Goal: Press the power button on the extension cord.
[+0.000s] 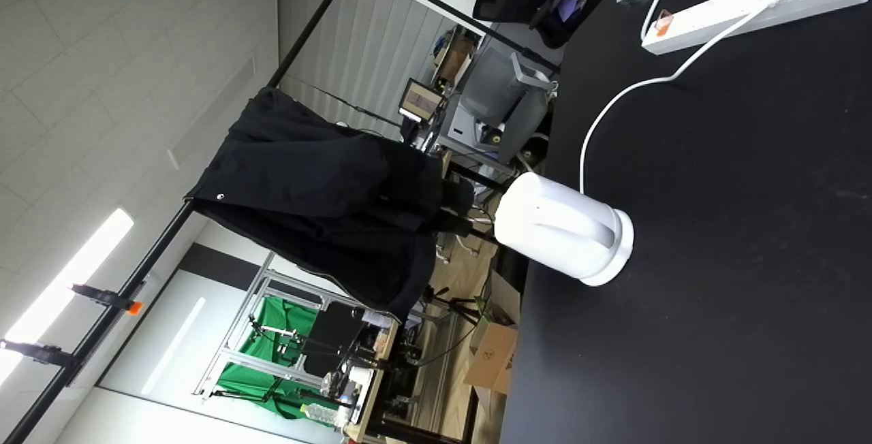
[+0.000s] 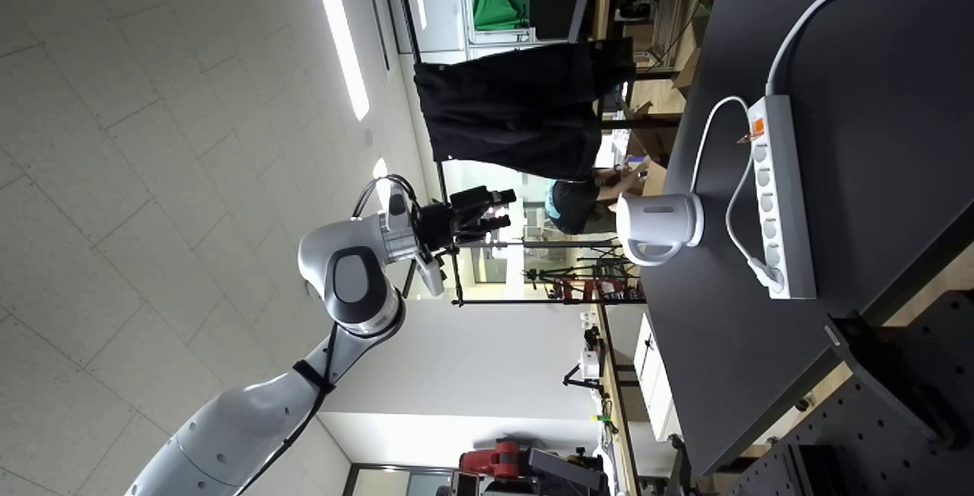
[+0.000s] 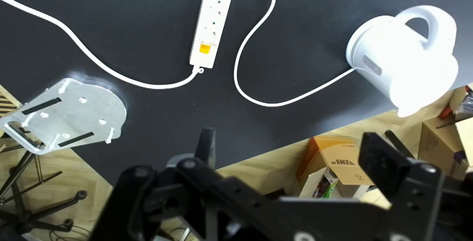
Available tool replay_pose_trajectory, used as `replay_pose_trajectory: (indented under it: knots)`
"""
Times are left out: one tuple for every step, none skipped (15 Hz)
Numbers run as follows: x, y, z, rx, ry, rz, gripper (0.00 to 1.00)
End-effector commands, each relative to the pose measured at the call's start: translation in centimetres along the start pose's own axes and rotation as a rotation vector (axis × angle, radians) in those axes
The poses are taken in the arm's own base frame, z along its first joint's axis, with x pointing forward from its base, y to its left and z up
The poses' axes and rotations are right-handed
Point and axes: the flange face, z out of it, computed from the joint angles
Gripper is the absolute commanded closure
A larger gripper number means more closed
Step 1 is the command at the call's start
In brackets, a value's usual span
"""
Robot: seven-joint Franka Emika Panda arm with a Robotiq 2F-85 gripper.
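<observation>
Wrist view: my gripper (image 3: 289, 143) gapes wide, holding nothing — the extension cord (image 3: 211, 21) lies well apart; orange button (image 3: 205, 48) untouched.

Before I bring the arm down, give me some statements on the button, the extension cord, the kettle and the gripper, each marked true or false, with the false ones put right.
1. The orange button is at the end of the extension cord where its thick cable leaves. True.
2. The gripper is touching the button. False: the gripper is raised well clear of it.
3. The white kettle stands upright on the black table. True.
4. The kettle's plug is at the button end. False: the plug is at the opposite end.
5. The gripper is shut. False: the gripper is open and holds nothing.
6. In the wrist view, the extension cord appears between the metal bracket and the kettle. True.
</observation>
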Motion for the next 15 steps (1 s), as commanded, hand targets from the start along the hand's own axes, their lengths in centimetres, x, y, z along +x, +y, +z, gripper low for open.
replay_pose_trajectory:
  knots:
    - [0.0, 0.0, -0.1, 0.000, -0.001, 0.000, 0.00]
    - [0.0, 0.0, -0.1, 0.000, -0.001, 0.000, 0.00]
    - [0.3, 0.3, -0.1, 0.008, 0.034, 0.019, 0.00]
    - [0.7, 0.5, -0.2, 0.009, 0.074, 0.026, 0.00]
    - [1.2, 0.9, -0.3, 0.013, 0.114, 0.042, 0.00]
    - [1.8, 1.5, -0.4, 0.015, 0.161, 0.066, 0.00]
    - [2.6, 2.2, -0.3, 0.023, 0.204, 0.098, 0.00]
    - [3.2, 2.9, -0.1, 0.029, 0.240, 0.126, 0.10]
    - [3.9, 3.6, 0.3, 0.038, 0.269, 0.164, 0.27]
    - [4.4, 4.2, 0.6, 0.045, 0.289, 0.200, 0.33]
    - [5.0, 4.7, 1.1, 0.058, 0.291, 0.231, 0.40]
    - [5.5, 5.1, 1.5, 0.063, 0.299, 0.254, 0.49]
    - [6.2, 5.4, 2.2, 0.065, 0.301, 0.273, 0.55]
    - [6.8, 5.6, 2.9, 0.068, 0.300, 0.292, 0.63]
    - [7.5, 5.6, 3.6, 0.074, 0.292, 0.308, 0.69]
